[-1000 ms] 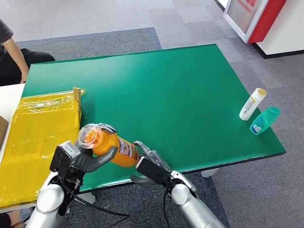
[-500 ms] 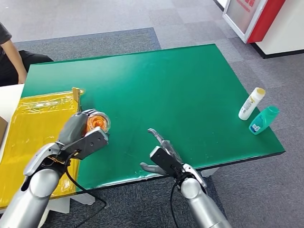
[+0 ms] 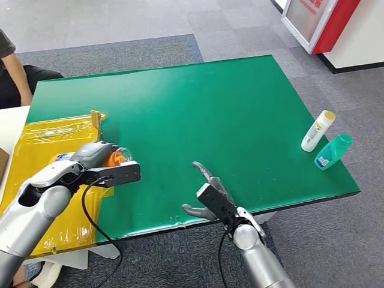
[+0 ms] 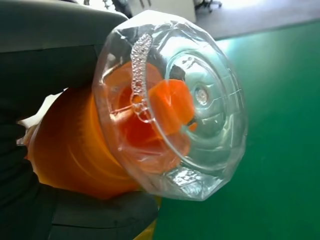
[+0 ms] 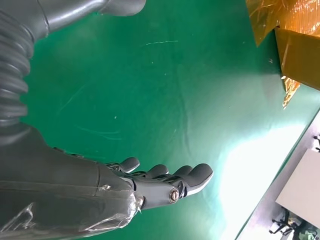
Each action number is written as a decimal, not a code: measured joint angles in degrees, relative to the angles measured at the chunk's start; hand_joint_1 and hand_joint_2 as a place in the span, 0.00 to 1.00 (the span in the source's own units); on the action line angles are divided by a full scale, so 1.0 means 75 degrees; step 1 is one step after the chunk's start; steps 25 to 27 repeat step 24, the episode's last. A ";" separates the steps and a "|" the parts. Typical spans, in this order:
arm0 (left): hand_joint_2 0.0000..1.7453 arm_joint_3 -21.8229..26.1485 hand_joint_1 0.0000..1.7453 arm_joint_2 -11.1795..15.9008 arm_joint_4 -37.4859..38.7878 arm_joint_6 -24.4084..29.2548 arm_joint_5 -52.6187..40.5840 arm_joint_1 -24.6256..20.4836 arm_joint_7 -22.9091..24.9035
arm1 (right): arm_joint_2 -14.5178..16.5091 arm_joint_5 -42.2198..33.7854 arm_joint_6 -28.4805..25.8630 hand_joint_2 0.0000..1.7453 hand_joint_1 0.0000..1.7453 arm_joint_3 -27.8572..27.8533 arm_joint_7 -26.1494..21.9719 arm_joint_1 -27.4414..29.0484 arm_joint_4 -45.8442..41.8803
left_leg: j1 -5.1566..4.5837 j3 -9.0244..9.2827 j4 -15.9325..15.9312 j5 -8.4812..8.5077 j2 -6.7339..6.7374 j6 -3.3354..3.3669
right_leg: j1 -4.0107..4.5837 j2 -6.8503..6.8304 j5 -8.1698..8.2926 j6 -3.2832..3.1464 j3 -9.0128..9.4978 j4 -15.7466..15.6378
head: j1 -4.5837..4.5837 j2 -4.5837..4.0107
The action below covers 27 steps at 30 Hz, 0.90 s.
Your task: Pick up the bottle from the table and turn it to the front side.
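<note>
My left hand [image 3: 93, 157] grips an orange bottle [image 3: 114, 158] with a clear domed cap, held over the left side of the green table [image 3: 213, 114] beside the yellow-wrapped box. In the left wrist view the bottle [image 4: 113, 150] lies across my left hand [image 4: 45, 200], and its clear cap [image 4: 177, 105] with the orange nozzle inside faces the camera. My right hand [image 3: 212, 195] hovers over the table's near edge, fingers spread and holding nothing. The right wrist view shows the right hand [image 5: 158, 182] flat above bare green table.
A yellow-wrapped box [image 3: 45, 174] lies at the table's left end. A white bottle [image 3: 318, 131] and a teal bottle [image 3: 334, 151] stand near the right edge. A person [image 3: 11, 66] sits at the far left. A red and white cabinet [image 3: 326, 24] stands beyond the table.
My left arm has swung the orange bottle left and away from the right hand, turning it so its body now points toward the yellow box. The right hand let go and stays spread.
</note>
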 joint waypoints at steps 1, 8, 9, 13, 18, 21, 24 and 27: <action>1.00 -0.0024 1.00 0.0038 0.0185 0.0049 -0.0040 0.0045 0.0049 | 0.0000 -0.0008 0.0003 1.00 0.00 -0.0001 -0.0006 -0.0019 0.0021 | 0.0000 0.0000 0.0000 0.0000 0.0000 0.0000 | 0.0000 0.0000 0.0000 0.0000 0.0000 0.0000 | 0.0000 0.0000; 1.00 -0.0052 1.00 0.0179 0.1046 0.0337 -0.0321 0.0420 0.0146 | 0.0000 -0.0041 0.0011 1.00 0.00 -0.0003 -0.0021 -0.0089 0.0176 | 0.0000 -0.0006 0.0000 -0.0001 -0.0003 0.0000 | -0.0001 -0.0002 -0.0001 0.0000 0.0001 0.0000 | 0.0001 0.0000; 1.00 -0.0023 1.00 0.0191 0.1141 0.0345 -0.0405 0.0463 0.0211 | 0.0000 -0.0048 0.0020 1.00 0.00 -0.0002 -0.0022 -0.0100 0.0205 | 0.0000 -0.0005 0.0000 -0.0001 -0.0003 0.0000 | -0.0001 -0.0001 -0.0001 0.0000 0.0001 0.0000 | 0.0001 0.0000; 1.00 0.0253 0.29 0.0132 0.1625 0.0543 -0.0968 0.0669 0.0439 | 0.0018 -0.0060 0.0063 1.00 0.00 0.0011 -0.0030 -0.0124 0.0340 | 0.0000 -0.0004 0.0000 0.0000 -0.0002 0.0000 | 0.0000 -0.0001 -0.0001 0.0000 -0.0002 0.0000 | 0.0000 0.0000; 1.00 0.0956 0.00 -0.0165 0.2009 0.1089 -0.1429 0.0896 0.0382 | 0.0052 -0.0086 0.0056 1.00 0.00 0.0019 -0.0035 -0.0114 0.0445 | 0.0001 -0.0004 0.0000 0.0000 -0.0002 -0.0001 | 0.0000 -0.0002 -0.0001 0.0000 -0.0002 0.0000 | 0.0000 0.0000; 1.00 0.1530 0.00 -0.0430 0.1670 0.1562 -0.1502 0.1276 0.0156 | 0.0051 -0.0138 0.0032 1.00 0.00 0.0008 0.0001 0.0009 0.0378 | 0.0000 -0.0006 0.0000 -0.0001 -0.0002 0.0001 | -0.0002 -0.0002 -0.0001 0.0000 -0.0001 -0.0002 | 0.0001 0.0000; 1.00 0.2001 0.00 -0.0649 0.1084 0.1835 -0.1332 0.1695 -0.0111 | 0.0050 -0.0170 0.0028 1.00 0.00 -0.0010 0.0043 0.0174 0.0232 | -0.0001 -0.0007 0.0000 -0.0005 -0.0002 0.0002 | -0.0003 -0.0001 -0.0002 0.0001 -0.0002 -0.0005 | 0.0000 0.0000; 1.00 0.2001 0.00 -0.0649 0.1084 0.1835 -0.1332 0.1695 -0.0111 | 0.0050 -0.0170 0.0028 1.00 0.00 -0.0010 0.0043 0.0174 0.0232 | -0.0001 -0.0007 0.0000 -0.0005 -0.0002 0.0002 | -0.0003 -0.0001 -0.0002 0.0001 -0.0002 -0.0005 | 0.0000 0.0000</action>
